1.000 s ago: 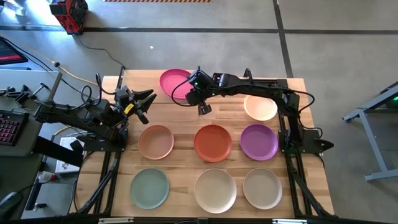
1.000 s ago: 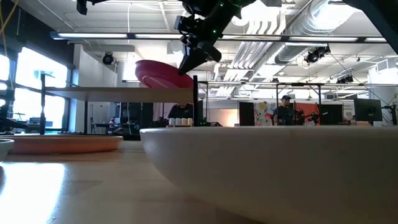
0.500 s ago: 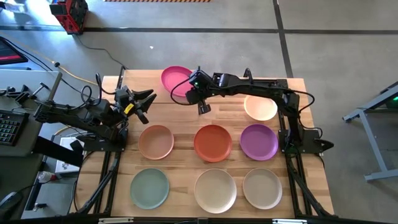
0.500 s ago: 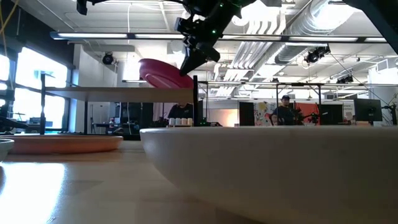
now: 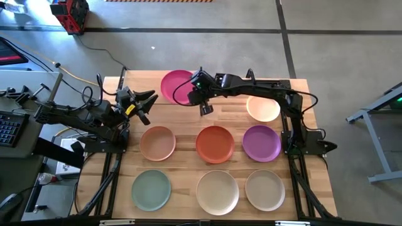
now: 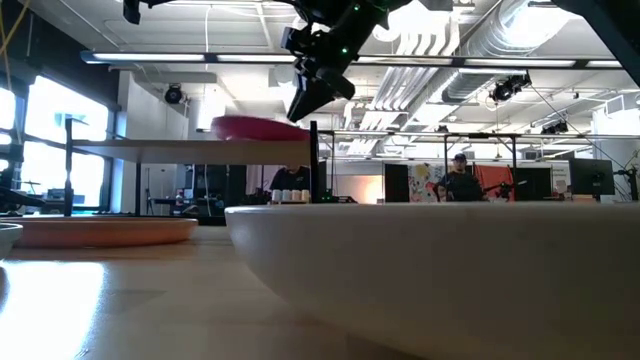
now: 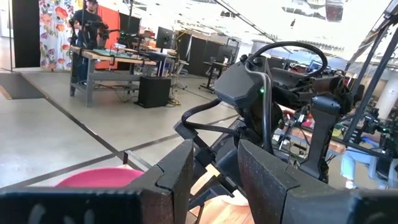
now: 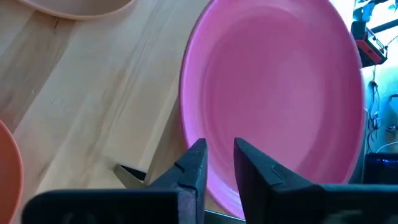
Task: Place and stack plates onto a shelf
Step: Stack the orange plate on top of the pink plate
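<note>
Lying flat on the shelf: magenta plate. Hovering at its rim, fingers parted around the edge: right claw. Waiting beside the shelf, spread: left claw.

The shelf carries the magenta plate lying flat. On the tabletop near the orange plate, six more plates surround it.

The magenta plate looks smooth and matte; the shelf beneath it is pale, grained wood.
</note>
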Available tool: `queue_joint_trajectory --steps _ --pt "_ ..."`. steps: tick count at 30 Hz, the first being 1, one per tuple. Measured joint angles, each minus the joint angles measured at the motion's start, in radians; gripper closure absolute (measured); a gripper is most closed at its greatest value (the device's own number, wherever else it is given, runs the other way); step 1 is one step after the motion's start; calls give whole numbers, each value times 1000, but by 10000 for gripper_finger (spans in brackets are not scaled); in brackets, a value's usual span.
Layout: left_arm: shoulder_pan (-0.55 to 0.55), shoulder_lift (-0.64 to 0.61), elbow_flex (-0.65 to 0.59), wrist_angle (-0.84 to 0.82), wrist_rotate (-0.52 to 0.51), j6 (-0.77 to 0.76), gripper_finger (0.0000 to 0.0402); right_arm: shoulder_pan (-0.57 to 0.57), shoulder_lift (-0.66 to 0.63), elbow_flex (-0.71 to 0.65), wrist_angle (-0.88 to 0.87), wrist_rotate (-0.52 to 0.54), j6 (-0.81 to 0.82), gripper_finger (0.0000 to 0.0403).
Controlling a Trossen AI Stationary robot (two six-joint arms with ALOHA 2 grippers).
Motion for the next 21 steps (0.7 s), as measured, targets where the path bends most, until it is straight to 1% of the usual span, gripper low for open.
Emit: queue_joint_trajectory --steps 6,8,10,13,16,18,21 --pt "0 0 0 -5 0 0 287 1 0 0 3 0 1 341" --pt "0 -1 0 -41 7 -11 287 5 0 0 3 2 10 341" --pt "0 0 0 -109 26 -61 287 12 -2 0 1 18 25 341" --pt "0 0 0 -246 90 -181 287 32 -16 0 -3 83 24 341" --pt "0 6 0 -408 181 -310 287 49 -36 0 -8 156 24 341" --pt "0 15 0 -504 237 -386 287 57 -49 0 -16 177 25 341" --pt "0 34 0 -588 309 -462 287 62 -73 0 -37 180 46 341"
